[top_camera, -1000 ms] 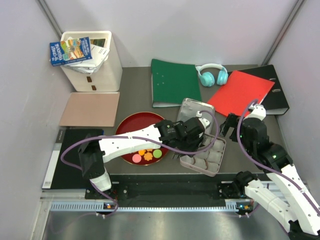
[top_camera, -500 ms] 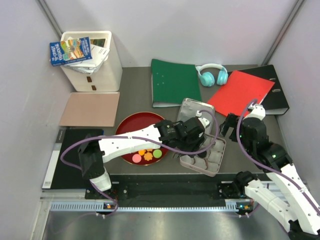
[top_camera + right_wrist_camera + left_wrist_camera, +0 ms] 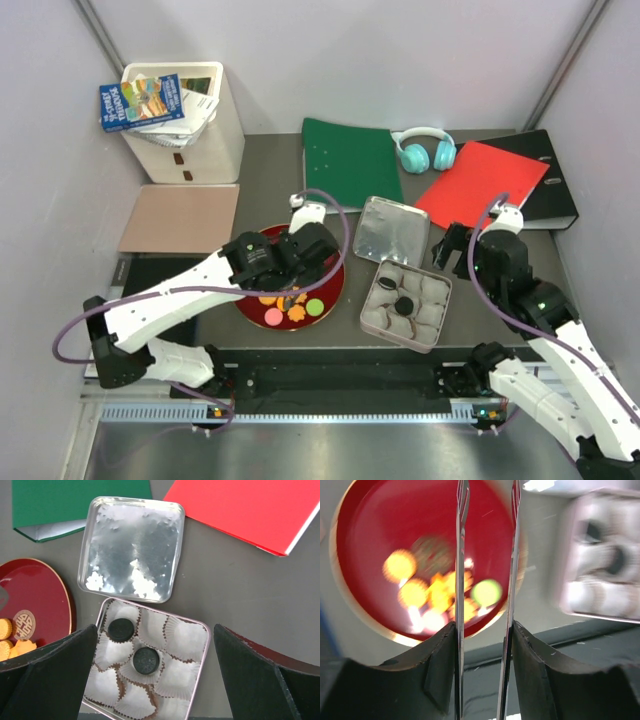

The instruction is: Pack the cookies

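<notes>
Hovering over the red plate (image 3: 370,530) with left gripper (image 3: 486,500) narrowly open and empty, liable to nip two crowded cookies (image 3: 440,597) together

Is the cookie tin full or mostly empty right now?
Mostly empty: tin holds two black cookies; other paper cups are bare.

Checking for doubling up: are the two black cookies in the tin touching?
Apart. Right wrist view: corner black cookie and middle black cookie sit in separate cups, white paper between.
</notes>
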